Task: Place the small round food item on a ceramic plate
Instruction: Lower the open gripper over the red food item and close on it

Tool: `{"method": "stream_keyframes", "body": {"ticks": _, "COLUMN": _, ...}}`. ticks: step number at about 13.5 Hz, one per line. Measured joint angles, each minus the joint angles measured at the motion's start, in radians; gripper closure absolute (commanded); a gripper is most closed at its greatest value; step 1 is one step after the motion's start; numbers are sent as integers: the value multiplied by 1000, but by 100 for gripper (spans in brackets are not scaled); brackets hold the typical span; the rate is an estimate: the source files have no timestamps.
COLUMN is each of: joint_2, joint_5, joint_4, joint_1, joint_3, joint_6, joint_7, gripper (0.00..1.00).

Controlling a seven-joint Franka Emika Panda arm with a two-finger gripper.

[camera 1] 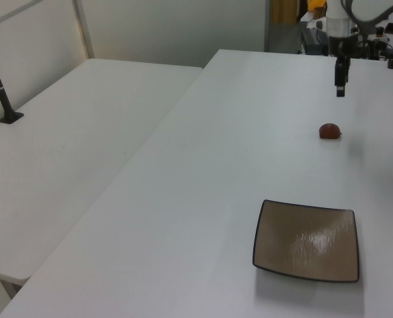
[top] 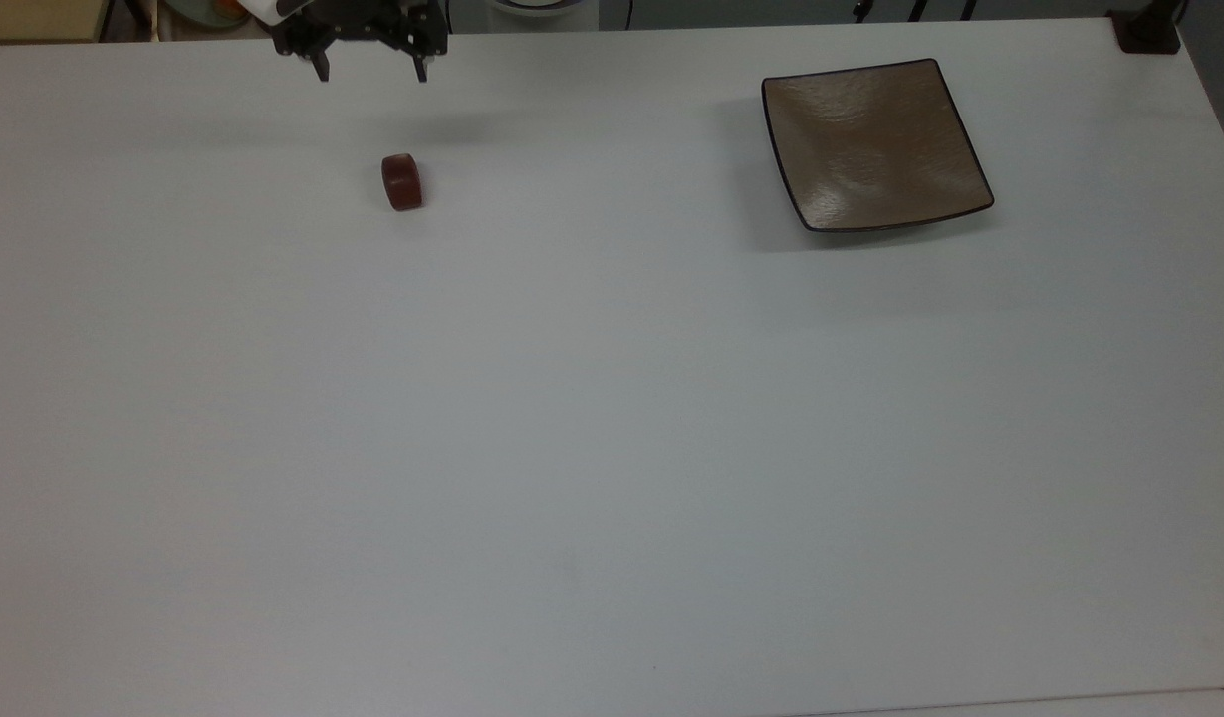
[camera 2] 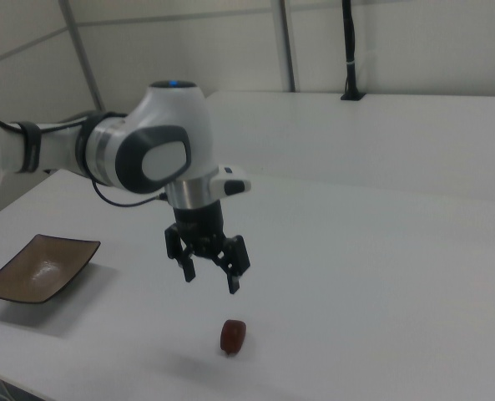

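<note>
The small round food item (top: 402, 182) is a dark reddish-brown short cylinder lying on the white table, also seen as a small lump (camera 1: 329, 130) in the left view and low in the right view (camera 2: 233, 336). The square brown ceramic plate (top: 873, 142) with a dark rim sits far to the top view's right, near the front in the left view (camera 1: 307, 240) and at the right view's left edge (camera 2: 37, 268). My gripper (top: 370, 72) hangs open above the table, just beyond the food item, fingers pointing down (camera 2: 210, 281) with nothing between them. It hovers above the item (camera 1: 340, 90).
A second white table (camera 1: 70, 146) adjoins at the left view's left. A black post base (top: 1147, 30) stands at the table's far right corner in the top view. Clutter sits beyond the far edge (top: 223, 12).
</note>
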Motion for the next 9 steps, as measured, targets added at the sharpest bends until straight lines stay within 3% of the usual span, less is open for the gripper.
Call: {"method": "stream_keyframes", "body": {"ticks": 9, "joint_2": 2, "joint_5": -15, "joint_4": -228, "joint_1": -5, "joint_3": -34, "joint_6": 374, "joint_7": -96, "gripper": 0}}
